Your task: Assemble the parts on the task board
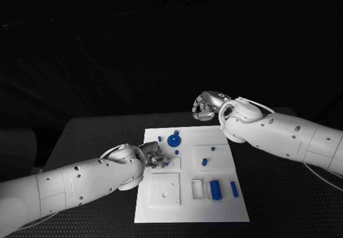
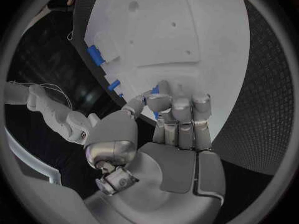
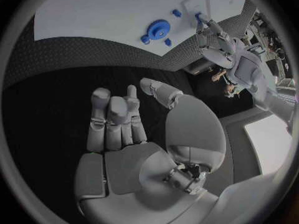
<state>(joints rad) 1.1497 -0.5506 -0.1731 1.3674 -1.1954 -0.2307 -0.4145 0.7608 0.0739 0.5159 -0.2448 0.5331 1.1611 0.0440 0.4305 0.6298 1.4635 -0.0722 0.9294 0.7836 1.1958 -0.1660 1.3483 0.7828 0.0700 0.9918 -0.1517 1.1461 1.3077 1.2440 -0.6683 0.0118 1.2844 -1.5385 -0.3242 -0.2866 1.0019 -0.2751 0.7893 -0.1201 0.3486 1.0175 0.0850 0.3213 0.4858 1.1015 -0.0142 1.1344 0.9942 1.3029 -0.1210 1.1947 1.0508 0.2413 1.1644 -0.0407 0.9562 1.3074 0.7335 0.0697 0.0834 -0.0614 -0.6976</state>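
Parts sit in task board slots.

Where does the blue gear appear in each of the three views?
Head view: blue gear on the far part of the task board.
Left wrist view: I cannot identify it.
Right wrist view: gear on the board, beyond the right hand.
Shared landmark: the left hand.

Matt white task board — glossy blue plastic parts; textured black table.
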